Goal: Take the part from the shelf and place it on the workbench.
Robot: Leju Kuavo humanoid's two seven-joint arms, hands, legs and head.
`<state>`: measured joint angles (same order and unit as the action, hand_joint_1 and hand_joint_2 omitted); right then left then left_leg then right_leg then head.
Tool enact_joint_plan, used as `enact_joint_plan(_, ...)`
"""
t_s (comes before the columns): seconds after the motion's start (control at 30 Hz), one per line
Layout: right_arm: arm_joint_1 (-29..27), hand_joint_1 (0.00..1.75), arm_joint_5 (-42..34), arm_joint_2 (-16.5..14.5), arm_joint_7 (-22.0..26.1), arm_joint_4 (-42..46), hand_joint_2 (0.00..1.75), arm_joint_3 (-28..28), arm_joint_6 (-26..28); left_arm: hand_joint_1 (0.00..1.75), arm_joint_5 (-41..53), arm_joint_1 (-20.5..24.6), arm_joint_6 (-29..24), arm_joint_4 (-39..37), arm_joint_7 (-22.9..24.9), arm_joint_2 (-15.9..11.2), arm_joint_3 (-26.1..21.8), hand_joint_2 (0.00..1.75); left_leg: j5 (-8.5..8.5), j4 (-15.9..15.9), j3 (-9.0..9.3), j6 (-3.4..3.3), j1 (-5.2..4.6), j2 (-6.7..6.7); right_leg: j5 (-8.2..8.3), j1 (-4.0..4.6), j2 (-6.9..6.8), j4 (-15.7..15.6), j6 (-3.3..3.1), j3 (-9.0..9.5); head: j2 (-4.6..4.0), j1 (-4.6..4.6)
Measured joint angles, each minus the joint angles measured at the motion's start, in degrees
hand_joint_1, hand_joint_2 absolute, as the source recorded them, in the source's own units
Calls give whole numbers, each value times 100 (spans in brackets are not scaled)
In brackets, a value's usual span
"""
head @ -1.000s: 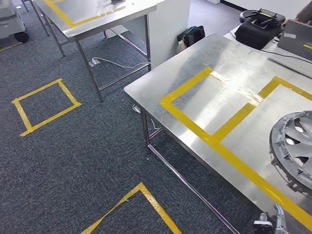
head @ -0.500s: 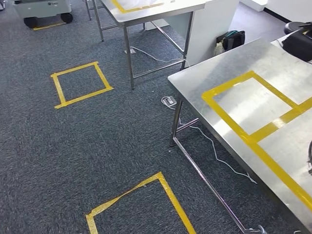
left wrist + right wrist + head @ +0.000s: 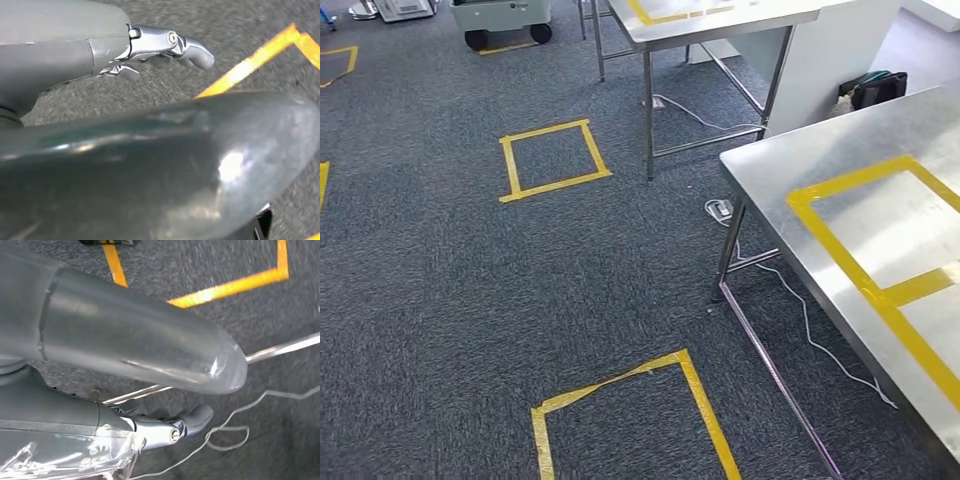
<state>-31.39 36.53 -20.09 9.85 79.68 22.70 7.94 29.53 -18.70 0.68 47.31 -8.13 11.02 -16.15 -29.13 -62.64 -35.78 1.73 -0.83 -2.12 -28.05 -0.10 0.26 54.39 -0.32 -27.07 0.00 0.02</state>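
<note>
Steel bench (image 3: 803, 160), topped with yellow tape (image 3: 848, 265) in frames.

- View: it has swung left across the last second, so the camera turned and the things did not move.
- Part: a second ago a grey wheel cover lay on the bench, inside the tape. That end has since passed out of frame, and it presumably lies there yet.
- Left hand (image 3: 113, 55): over carpet away from the bench, fingers (image 3: 188, 47) stretched out, holding nothing.
- Right hand (image 3: 151, 427): near the bench's foot rail, fingers straight and apart, empty.
- Floor: cable (image 3: 803, 310) under the bench; taped square (image 3: 554, 158) well beyond its corner.
- Reading: this placement looks finished, and the robot appears to be turning away, probably toward the shelf.
</note>
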Motion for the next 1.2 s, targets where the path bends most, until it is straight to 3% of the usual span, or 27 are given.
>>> enact_joint_plan(0.07,14,0,-29,-1,-27,-49,0,44,-70,0,198,0,101,94,-28,99,-167,0,-358,-727,-251,68,39,122,16,0,-210,14,4,-46,0,-11)
enact_joint_plan(0.1,31,0,-53,0,-46,-82,0,63,-104,0,293,-1,169,123,-57,133,-255,0,-373,-854,-252,96,63,144,23,-3,-307,22,12,-66,0,-11)
enact_joint_plan(0.13,54,0,-83,-1,-66,-119,0,76,-133,0,377,-4,235,139,-93,161,-350,0,-278,-751,-137,122,89,168,28,-8,-394,30,21,-81,0,-11)
enact_joint_plan(0.2,98,0,-164,-1,-119,-198,0,89,-171,0,517,-2,332,154,-173,215,-539,0,54,-5,371,170,129,349,28,-17,-542,52,54,-76,0,-14)
enact_joint_plan(0.27,124,0,-237,-1,-174,-261,0,108,-183,0,631,23,377,179,-225,299,-718,0,249,683,792,138,123,560,12,-7,-664,102,117,-81,0,-15)
enact_joint_plan(0.3,136,0,-261,-1,-193,-282,0,119,-185,0,677,35,391,193,-239,335,-797,0,260,830,867,92,111,607,5,1,-715,126,149,-66,0,-14)
enact_joint_plan(0.37,167,0,-275,-2,-244,-318,0,135,-197,0,769,41,423,208,-268,385,-938,0,251,861,837,-21,96,516,-3,-6,-791,149,204,-36,0,-3)
enact_joint_plan(0.43,208,0,-255,-2,-327,-358,0,150,-221,0,902,51,465,213,-316,438,-1073,0,275,869,805,-111,104,404,-144,-33,-590,319,262,-108,0,5)
enact_joint_plan(0.5,228,0,-210,-2,-397,-419,0,177,-257,0,1023,87,499,215,-366,490,-1178,0,315,872,762,-184,110,277,-498,-47,-223,947,299,-412,0,23)
enact_joint_plan(0.57,237,0,-119,-1,-474,-518,0,233,-364,0,1141,124,518,215,-410,521,-1257,0,344,870,718,-224,97,126,-784,-42,-62,1735,294,-800,0,29)
enact_joint_plan(0.6,253,0,-47,-1,-528,-586,0,275,-454,0,1225,135,522,214,-437,531,-1298,0,353,869,708,-232,90,44,-778,-37,-39,1911,281,-903,0,31)
enact_joint_plan(0.63,272,0,32,0,-586,-660,0,321,-551,0,1314,144,523,210,-468,537,-1342,0,359,867,707,-234,86,-43,-650,-35,-20,1849,261,-898,0,31)
enact_joint_plan(0.67,287,0,103,0,-637,-728,0,361,-631,0,1396,154,522,206,-496,542,-1382,0,363,865,711,-231,84,-133,-426,-33,19,1562,235,-788,0,31)
enact_joint_plan(0.73,303,0,212,-1,-718,-836,0,421,-716,0,1507,189,521,192,-541,551,-1439,0,371,856,698,-212,86,-298,17,-40,275,767,183,-472,0,28)
enact_joint_plan(0.77,306,0,244,-1,-766,-882,0,443,-734,0,1547,214,520,181,-560,556,-1461,0,383,844,666,-189,93,-376,128,-42,394,483,167,-348,0,29)
enact_joint_plan(0.8,309,0,267,-1,-832,-929,0,461,-756,0,1592,236,520,168,-585,562,-1481,0,401,837,621,-155,110,-443,162,-38,476,329,157,-290,0,25)
enact_joint_plan(0.83,310,0,278,-1,-912,-970,0,474,-785,0,1648,251,531,151,-615,563,-1504,0,431,841,570,-108,134,-513,156,-29,471,281,146,-275,0,24)
enact_joint_plan(0.9,310,0,277,-1,-1052,-1015,0,483,-854,0,1754,247,586,117,-678,538,-1549,0,464,882,502,-24,168,-573,194,-10,320,134,118,-238,0,25)
enact_joint_plan(0.97,312,0,264,-3,-1132,-1034,0,485,-921,0,1819,251,665,68,-740,474,-1583,0,311,670,358,22,146,-323,239,-19,148,-78,76,-147,0,-3)
enact_joint_plan(1.03,304,0,245,-4,-1190,-1064,0,482,-981,0,1857,293,716,4,-803,401,-1602,0,7,-25,-33,47,130,0,241,-26,-32,-185,55,-84,0,-29)
enact_joint_plan(1.1,293,0,232,-4,-1245,-1089,0,480,-1016,0,1902,323,745,-51,-845,345,-1622,0,-75,-645,-430,88,144,103,196,-39,-221,-191,62,-48,0,-27)
enact_joint_plan(1.13,292,0,225,-4,-1266,-1094,0,478,-1026,0,1927,319,756,-68,-857,322,-1636,0,51,-680,-497,122,163,132,155,-56,-299,-180,78,-17,0,-31)
enact_joint_plan(1.2,294,0,213,-4,-1300,-1096,0,467,-1040,0,1967,298,778,-86,-875,289,-1666,0,549,-144,-326,215,226,265,46,-108,-415,-141,150,83,0,-32)
